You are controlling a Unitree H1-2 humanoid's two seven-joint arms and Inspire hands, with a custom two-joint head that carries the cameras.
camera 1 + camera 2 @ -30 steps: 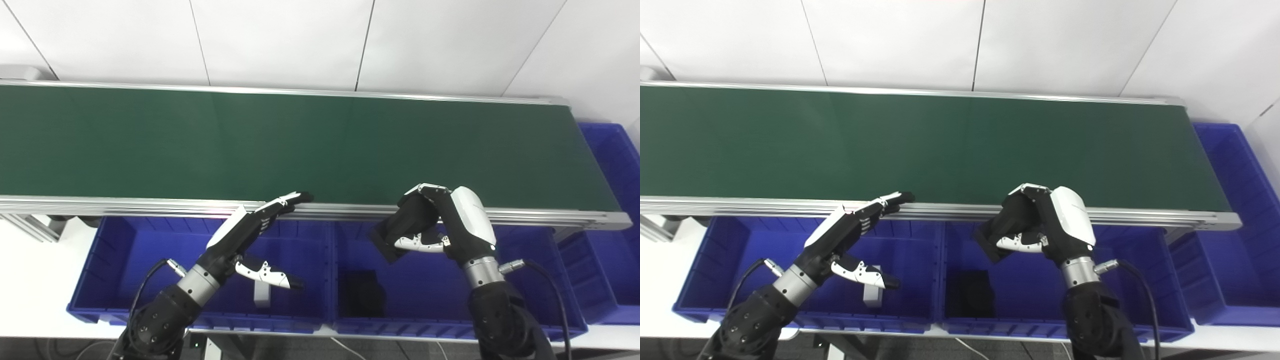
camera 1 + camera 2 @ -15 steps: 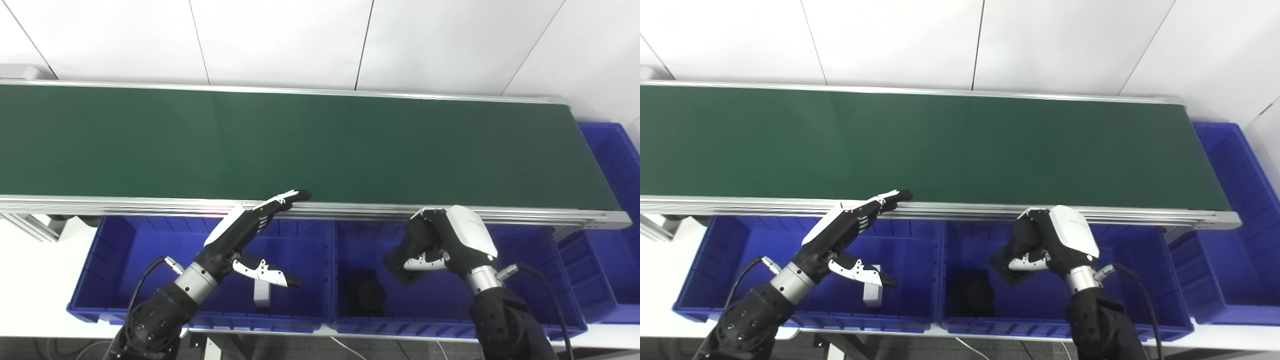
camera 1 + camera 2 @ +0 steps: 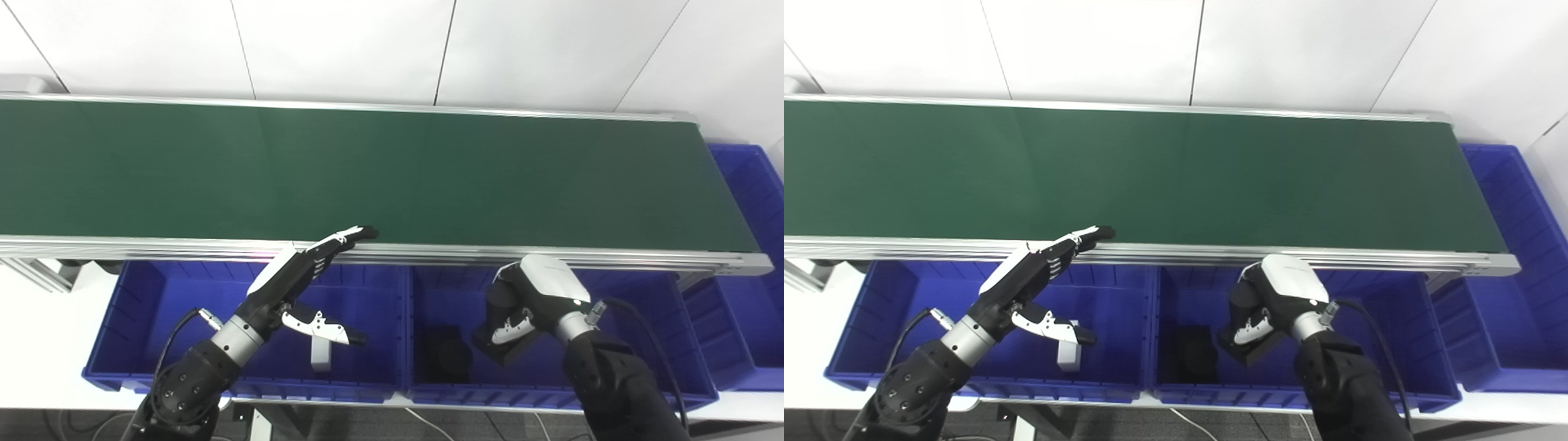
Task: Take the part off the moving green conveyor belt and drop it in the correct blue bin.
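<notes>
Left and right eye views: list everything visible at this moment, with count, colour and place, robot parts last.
conveyor belt: one, green, silver-framed, across the middle; no part on it.
bins: three, blue; left bin and middle bin below the belt's near edge, right bin at the belt's right end.
black part: one, held low inside the middle bin.
second black part: one, on the middle bin's floor.
white part: one, in the left bin.
wall panels: white, behind the belt.
left hand: open, fingertips at the belt's near rail.
right hand: shut on the black part.

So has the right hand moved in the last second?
Yes. The right hand, shut on the black part, has dropped from level with the conveyor rail down into the middle blue bin.
</notes>
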